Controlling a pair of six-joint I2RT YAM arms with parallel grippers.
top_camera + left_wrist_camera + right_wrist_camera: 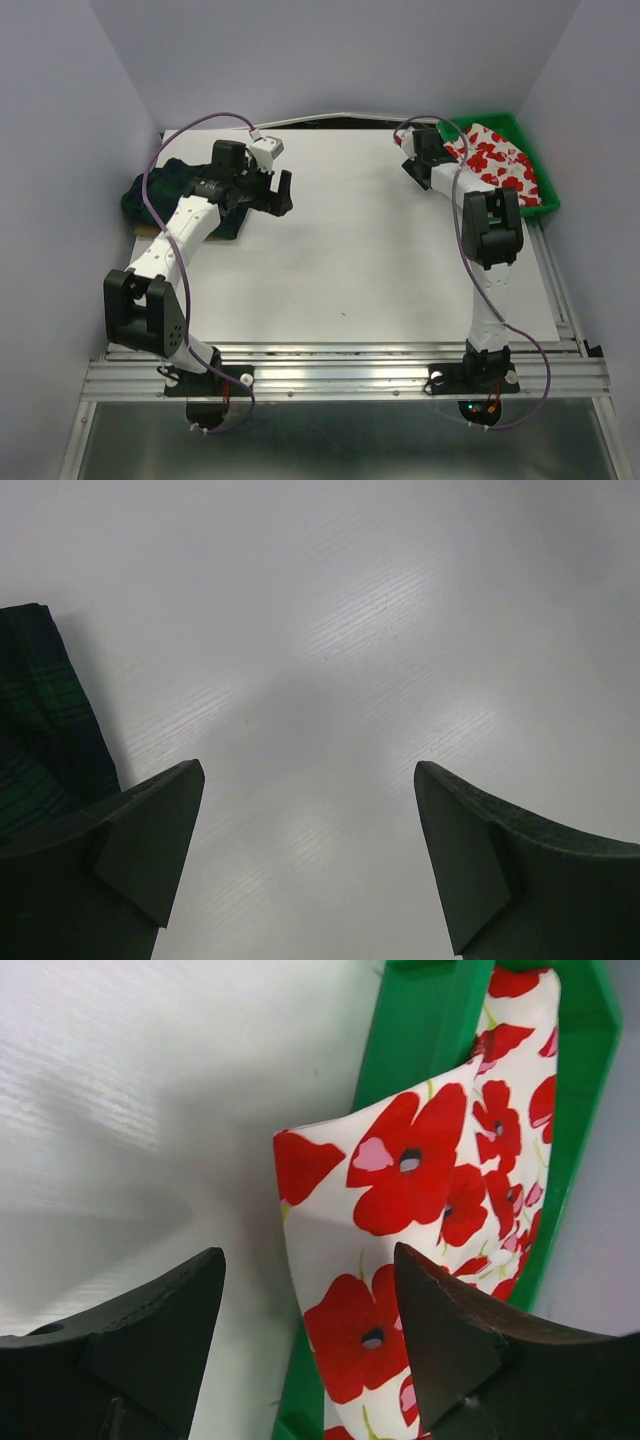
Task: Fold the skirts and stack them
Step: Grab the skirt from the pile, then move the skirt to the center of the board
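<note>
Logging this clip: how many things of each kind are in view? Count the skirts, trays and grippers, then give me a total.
Skirts: 2 (floral skirt, plaid skirt)
Trays: 1 (green tray)
Grippers: 2 (left gripper, right gripper), both open
Total: 5

The first skirt (160,190) is recorded as dark green and navy plaid. The second skirt (420,1180) is recorded as white, printed with red poppy-like flowers; dark centres and small pink accents are noted. The tray (420,1020) is bright green. The table (360,260) is white. Purple cables (205,120) are observed.
</note>
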